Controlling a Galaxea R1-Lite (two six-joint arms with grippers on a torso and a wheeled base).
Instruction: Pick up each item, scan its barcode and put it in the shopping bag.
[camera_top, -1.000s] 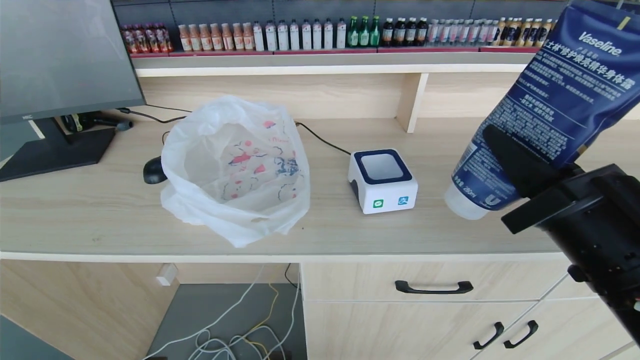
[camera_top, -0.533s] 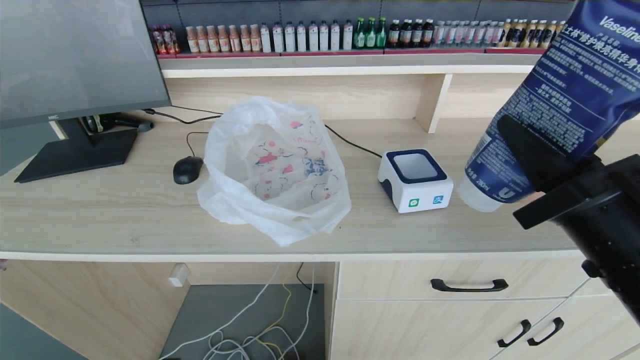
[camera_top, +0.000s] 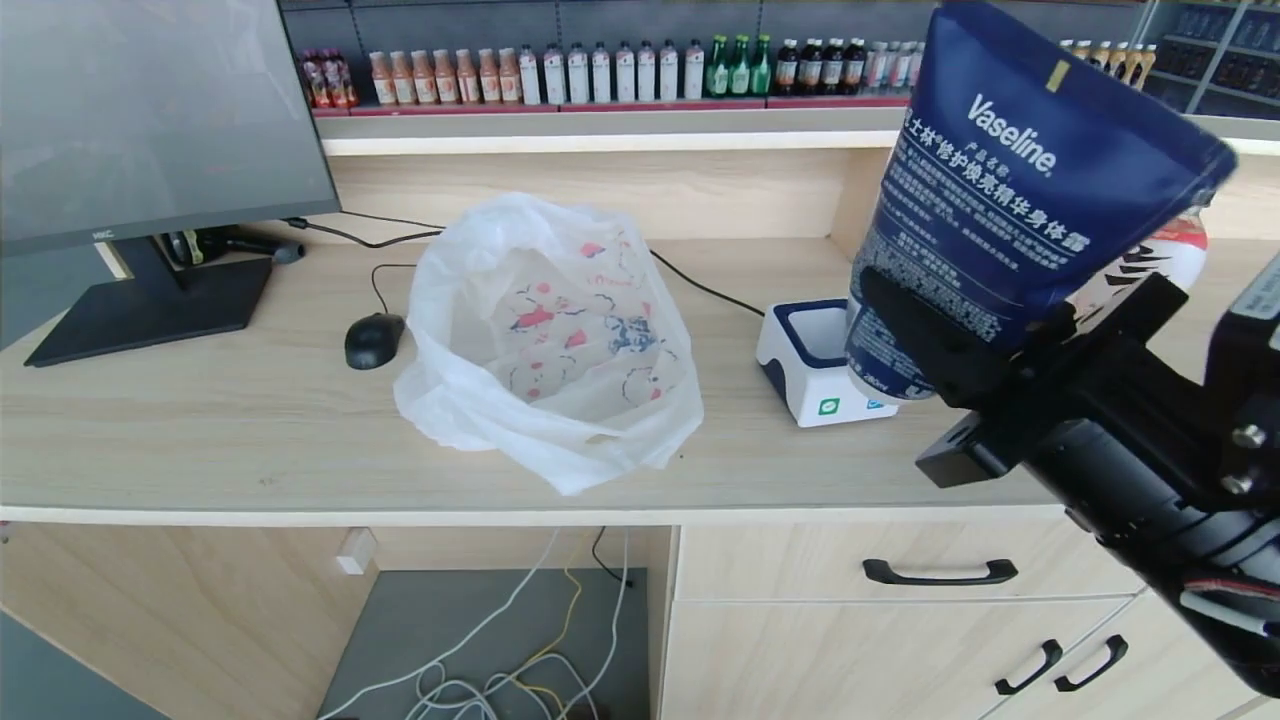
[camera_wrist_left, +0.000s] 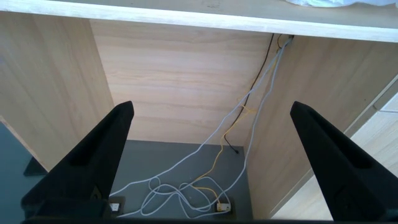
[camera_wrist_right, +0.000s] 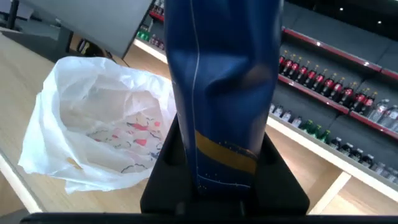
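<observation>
Right tool (camera_top: 1030, 320) is clamped on the lotion tube (camera_top: 1000, 200) near its cap end. Body likely soft, slick; grip the stiffer shoulder.

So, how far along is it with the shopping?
Early on. Done: the tube is picked up; the bag looks empty. In hand: the right claw holds the tube cap-down near the scanner. Left: bagging it, then at least the white item behind it.
</observation>
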